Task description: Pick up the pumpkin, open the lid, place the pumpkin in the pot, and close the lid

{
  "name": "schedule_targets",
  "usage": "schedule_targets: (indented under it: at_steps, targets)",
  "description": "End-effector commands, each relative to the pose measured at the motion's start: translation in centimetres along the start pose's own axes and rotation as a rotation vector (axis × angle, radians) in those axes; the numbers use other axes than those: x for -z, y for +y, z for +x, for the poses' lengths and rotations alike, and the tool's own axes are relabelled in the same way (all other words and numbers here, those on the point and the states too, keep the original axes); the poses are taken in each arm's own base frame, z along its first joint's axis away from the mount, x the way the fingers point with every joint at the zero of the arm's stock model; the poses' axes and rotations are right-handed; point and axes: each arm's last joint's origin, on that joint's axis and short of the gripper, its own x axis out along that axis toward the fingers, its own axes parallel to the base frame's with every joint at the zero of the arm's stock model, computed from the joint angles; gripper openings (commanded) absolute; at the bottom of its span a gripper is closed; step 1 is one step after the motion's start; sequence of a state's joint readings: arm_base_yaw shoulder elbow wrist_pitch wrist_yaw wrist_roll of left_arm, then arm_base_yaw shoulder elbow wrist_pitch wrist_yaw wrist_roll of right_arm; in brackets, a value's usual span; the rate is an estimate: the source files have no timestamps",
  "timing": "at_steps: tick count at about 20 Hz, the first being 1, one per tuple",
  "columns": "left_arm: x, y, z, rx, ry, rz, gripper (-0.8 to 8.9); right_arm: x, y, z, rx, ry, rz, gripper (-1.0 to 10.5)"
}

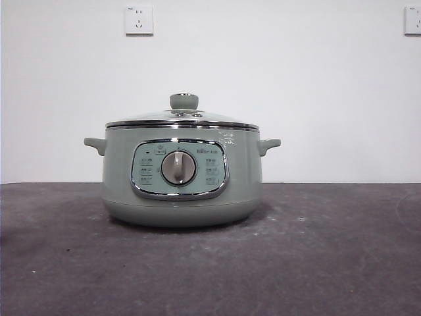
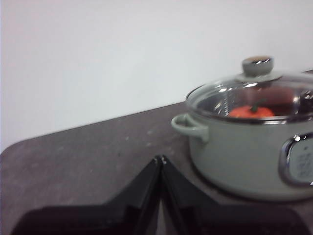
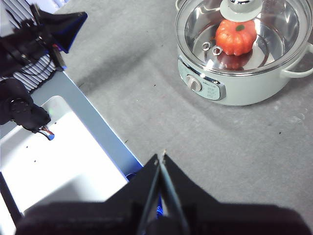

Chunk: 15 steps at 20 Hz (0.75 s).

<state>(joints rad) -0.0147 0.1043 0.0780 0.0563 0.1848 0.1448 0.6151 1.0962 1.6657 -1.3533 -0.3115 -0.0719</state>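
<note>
Pumpkin (image 3: 235, 36) inside pot (image 1: 181, 191), lid (image 1: 182, 118) seated.

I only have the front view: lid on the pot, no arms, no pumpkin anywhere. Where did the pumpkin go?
Observer: The pumpkin sits inside the pot, visible through the glass lid in the right wrist view.
Operator: Is either gripper holding anything?
Observer: No. The left gripper is shut on nothing, low over the table, off the pot's handle side.
Operator: And the right one?
Observer: The right gripper is shut too, apart from the pot, on its dial side.
</note>
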Motion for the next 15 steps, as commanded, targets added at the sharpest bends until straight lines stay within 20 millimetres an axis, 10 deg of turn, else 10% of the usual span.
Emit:
schedule_targets:
  at_steps: [1,15]
  targets:
    - [1.1,-0.1,-0.1,-0.025,0.026,-0.019,-0.03,0.2,0.1,-0.1,-0.002,0.011,-0.002,0.0]
    - [3.8,-0.5,-0.7,-0.021,0.23,-0.078,-0.04,0.2,0.1,-0.1,-0.001,0.011,-0.003,0.0]
